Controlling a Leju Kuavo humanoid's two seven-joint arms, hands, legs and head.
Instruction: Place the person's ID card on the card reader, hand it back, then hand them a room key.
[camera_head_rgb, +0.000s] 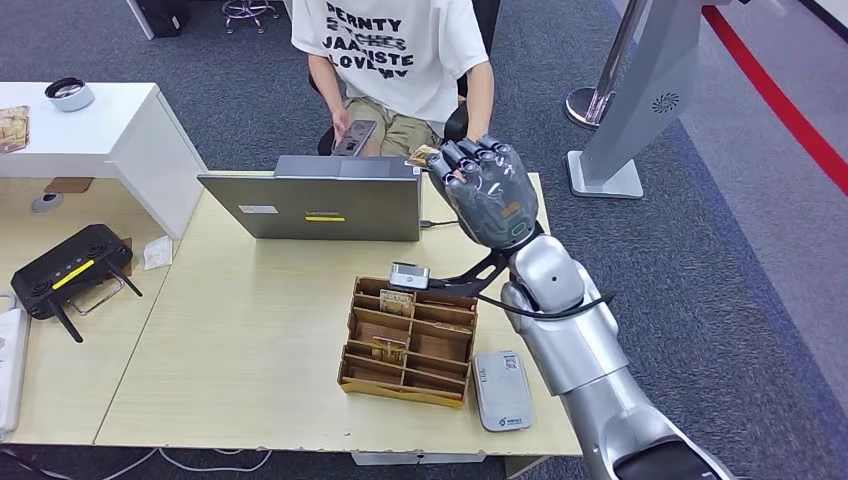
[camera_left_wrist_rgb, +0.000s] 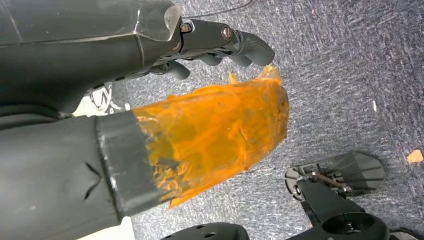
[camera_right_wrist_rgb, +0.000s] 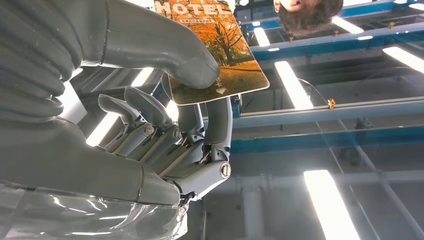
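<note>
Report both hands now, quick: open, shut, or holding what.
Left hand: hangs over the carpet, fingers curled in, holding nothing.
Right hand: raised toward the person, pinching a hotel key card between thumb and fingers.

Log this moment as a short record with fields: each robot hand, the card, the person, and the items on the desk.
right robot hand: raised over the far edge of the desk toward the person, pinching the hotel key card
hotel key card: orange autumn-tree print, held between thumb and fingers
left robot hand: hangs above grey carpet, fingers curled in, holding nothing
person: seated behind the laptop, holding a phone
desk: laptop, wooden card organizer, card reader
</note>
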